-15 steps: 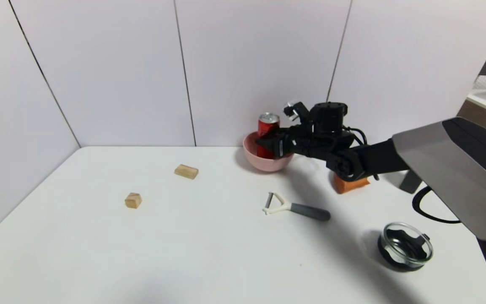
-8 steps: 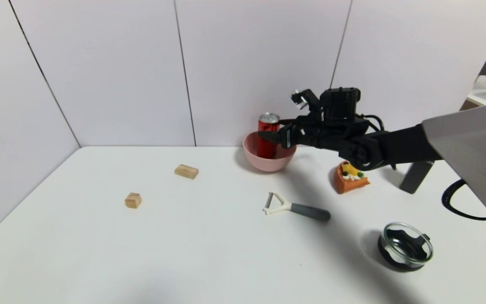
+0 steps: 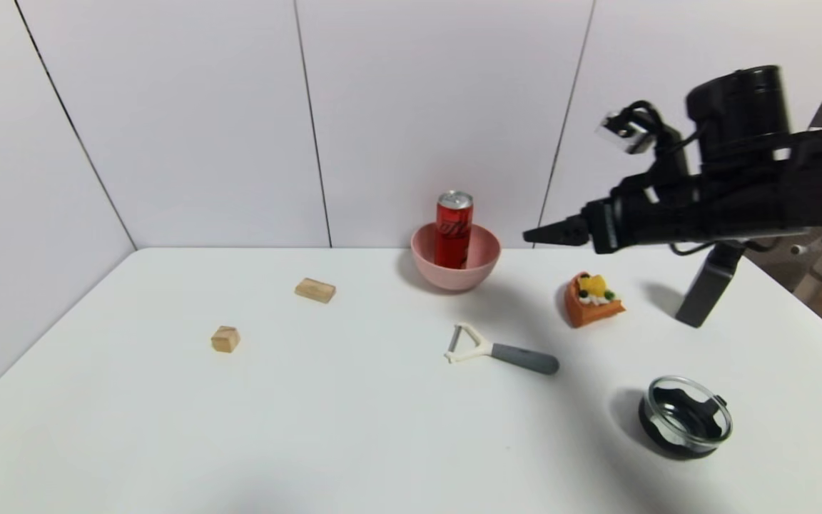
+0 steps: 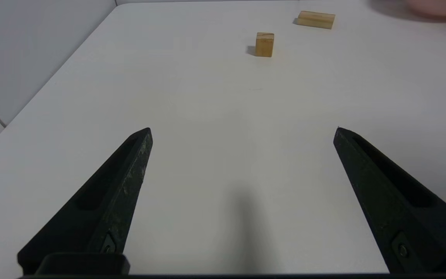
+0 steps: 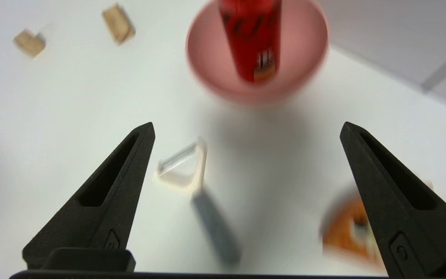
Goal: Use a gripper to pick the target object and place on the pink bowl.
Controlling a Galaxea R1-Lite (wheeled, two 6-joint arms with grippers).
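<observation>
Jaws apart; one can (image 3: 454,228), one bowl (image 3: 486,263)

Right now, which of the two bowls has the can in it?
The pink bowl by the back wall; the red can stands upright inside. The glass bowl holds none.

A slim red soda can (image 3: 454,230) with a silver top is seen standing upright inside a round, deep, matte pink bowl (image 3: 484,265), which is set on the white table near the back wall.
</observation>
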